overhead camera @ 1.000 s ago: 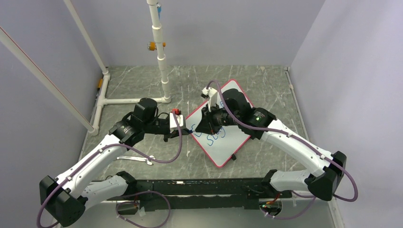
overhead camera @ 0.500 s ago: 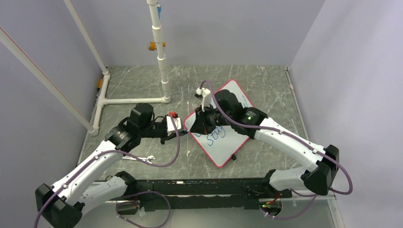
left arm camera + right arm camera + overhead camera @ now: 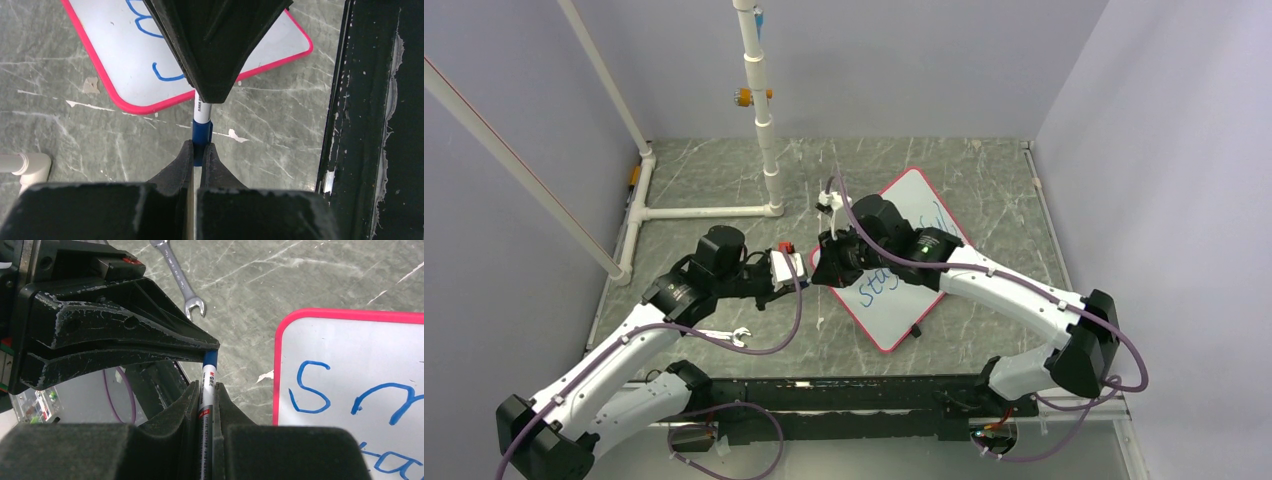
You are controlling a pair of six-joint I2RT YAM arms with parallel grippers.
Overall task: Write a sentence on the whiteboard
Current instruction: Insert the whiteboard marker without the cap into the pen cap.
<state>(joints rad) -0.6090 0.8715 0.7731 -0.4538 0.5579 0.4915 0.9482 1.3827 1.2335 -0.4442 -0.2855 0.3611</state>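
— Left to right, what have I got?

— Lower left, a steel open-ended wrench (image 3: 724, 336) on the grey marbled table (image 3: 714, 180). At centre, my left pincer (image 3: 201, 147) is clamped on the blue end of the white-barrelled marker (image 3: 202, 111), and my right pincer (image 3: 207, 390) grips its barrel. The marker's long axis runs straight between them.

— And the board?

— The red-rimmed white whiteboard (image 3: 894, 318) lies just right of them, with the blue handwritten sentence (image 3: 882, 281) on it. A second ago my right arm was over the board; it has swung left to the board's corner.
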